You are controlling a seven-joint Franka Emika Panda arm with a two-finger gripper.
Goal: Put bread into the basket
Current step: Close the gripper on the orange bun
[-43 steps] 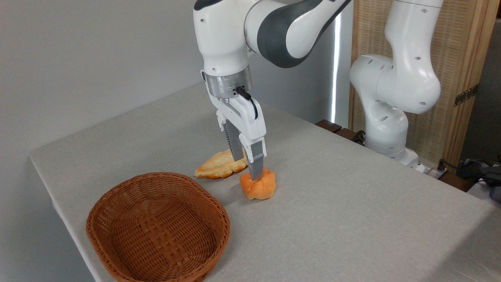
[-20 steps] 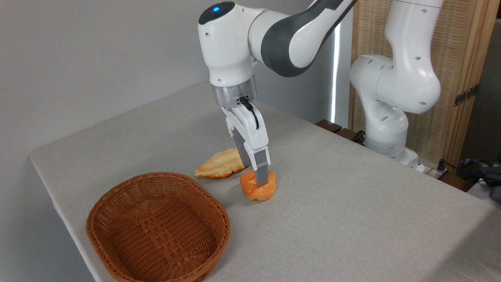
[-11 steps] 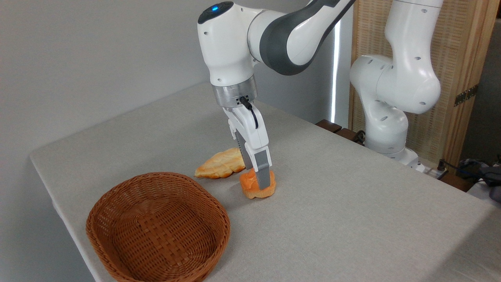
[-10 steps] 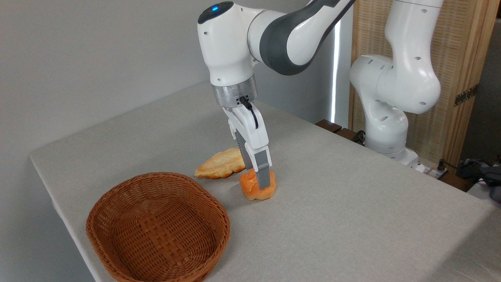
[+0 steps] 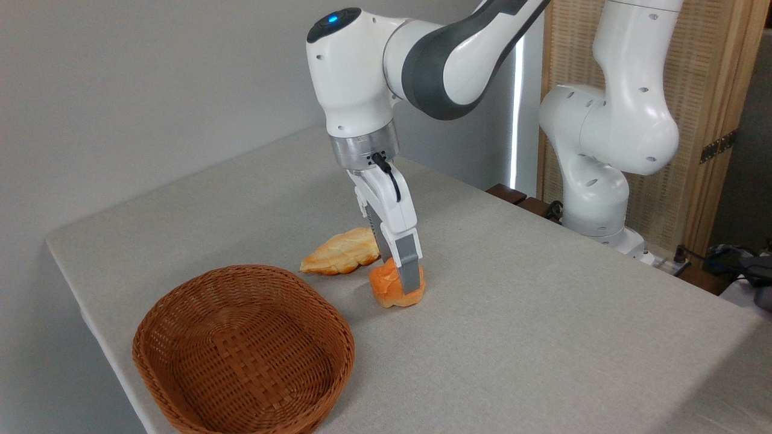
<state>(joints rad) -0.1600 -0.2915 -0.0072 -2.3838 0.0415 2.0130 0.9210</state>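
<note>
The bread (image 5: 385,287), a small orange-golden bun, rests on the grey table (image 5: 543,343) right of and behind the basket. My gripper (image 5: 401,278) points down over the bun with one finger on each side. The near finger (image 5: 410,274) covers the bun's front and the far finger is partly hidden behind it. The bun bulges up beside the near finger, but the gripper is not shut on it. The brown woven basket (image 5: 181,392) stands with nothing in it at the table's front left corner, a short way from the bun.
A longer, pale, leaf-shaped bread (image 5: 339,253) lies just left of and behind the bun, close to the far finger. The arm's white base (image 5: 597,199) stands at the back right. The table's edge runs along the left, next to the basket.
The gripper has come down and a little right, until its fingers straddle the bun, but has not closed on it. The bun's top is not squeezed. The bun still rests on the table.
</note>
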